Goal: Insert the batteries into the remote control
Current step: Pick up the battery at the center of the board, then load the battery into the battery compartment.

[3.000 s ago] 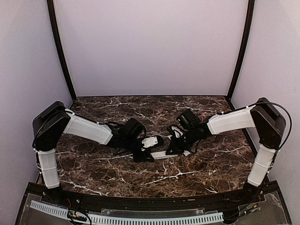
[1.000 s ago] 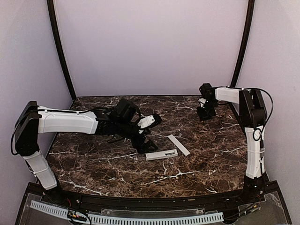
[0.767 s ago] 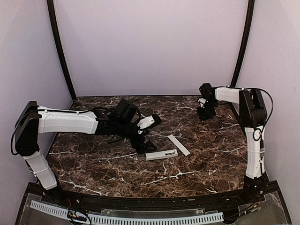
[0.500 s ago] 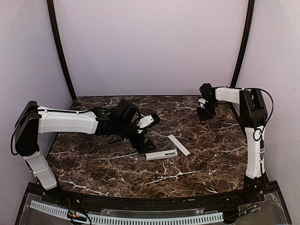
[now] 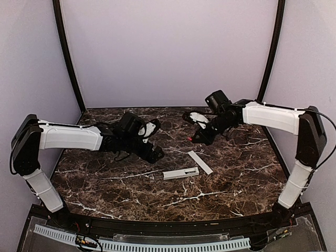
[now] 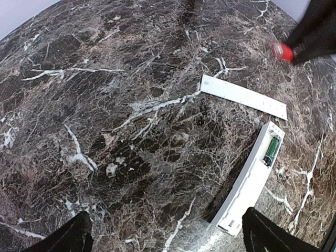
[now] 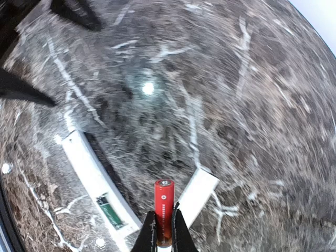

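Observation:
The remote control [image 5: 180, 172] is a slim white bar lying flat at the table's middle, recess up; a green piece [image 6: 271, 148] shows at one end of that recess. One red battery [image 7: 164, 210] stands upright between the fingers of my right gripper [image 7: 163, 223], which is shut on it. That gripper [image 5: 195, 137] hangs above the table behind the remote, near the flat white cover strip [image 5: 200, 162]. My left gripper [image 5: 156, 140] is wide open and holds nothing, to the left of the remote [image 6: 252, 184]. The held battery [image 6: 282, 51] also shows in the left wrist view.
The cover strip [image 6: 244, 96] lies loose on the dark marble table [image 5: 105, 178], just beyond the remote's right end. Pale walls with black corner posts [image 5: 68, 58] close off the back and sides.
My right arm has swung from the back right corner toward the middle with a red battery in its shut gripper. The left gripper has drawn back left, away from the remote.

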